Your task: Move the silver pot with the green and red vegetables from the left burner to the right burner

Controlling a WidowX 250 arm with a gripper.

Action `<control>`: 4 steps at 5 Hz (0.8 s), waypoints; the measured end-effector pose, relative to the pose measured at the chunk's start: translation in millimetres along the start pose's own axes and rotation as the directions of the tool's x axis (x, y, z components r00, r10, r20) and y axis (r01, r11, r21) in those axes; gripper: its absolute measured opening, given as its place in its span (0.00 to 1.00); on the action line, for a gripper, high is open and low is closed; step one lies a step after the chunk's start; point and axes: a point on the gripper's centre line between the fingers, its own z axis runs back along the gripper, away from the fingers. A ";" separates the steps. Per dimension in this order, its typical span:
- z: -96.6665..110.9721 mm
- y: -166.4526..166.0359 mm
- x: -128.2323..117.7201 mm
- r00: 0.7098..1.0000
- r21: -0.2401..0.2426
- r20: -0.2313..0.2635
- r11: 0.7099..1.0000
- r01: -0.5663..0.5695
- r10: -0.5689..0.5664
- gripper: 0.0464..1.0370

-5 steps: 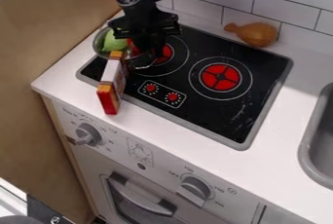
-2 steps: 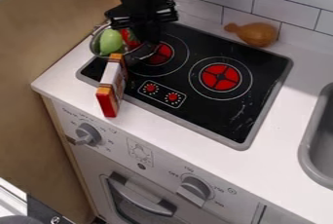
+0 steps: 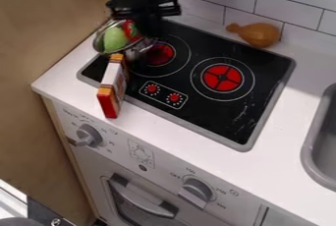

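The black end effector (image 3: pixel 146 38) is at the right edge of the round silver metal bowl (image 3: pixel 98 44). I cannot tell how open it is or if it grips the bowl. A green toy (image 3: pixel 115 39) and a red toy (image 3: pixel 131 30) sit inside. A tall red, white and orange box (image 3: pixel 113 87) stands just in front, partly on the black stove top (image 3: pixel 219 119).

Before you, a shiny metal pot (image 3: pixel 99 43), beside it a smooth cardboard-like box (image 3: pixel 113 86), a glossy black stovetop (image 3: pixel 210 114), glossy wall tiles (image 3: pixel 275 4) behind it

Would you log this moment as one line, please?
gripper by bowl; green item, red item inside; box across stove's edge; brown item by wall
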 end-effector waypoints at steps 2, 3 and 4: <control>22.8 -14.4 34.0 0.998 0.034 0.018 0.998 0.054 -0.054 0.01; 33.5 -20.1 39.0 0.999 0.068 -0.027 0.997 0.045 -0.043 0.01; 37.5 -26.1 28.2 0.996 0.115 -0.093 0.993 0.024 -0.013 0.01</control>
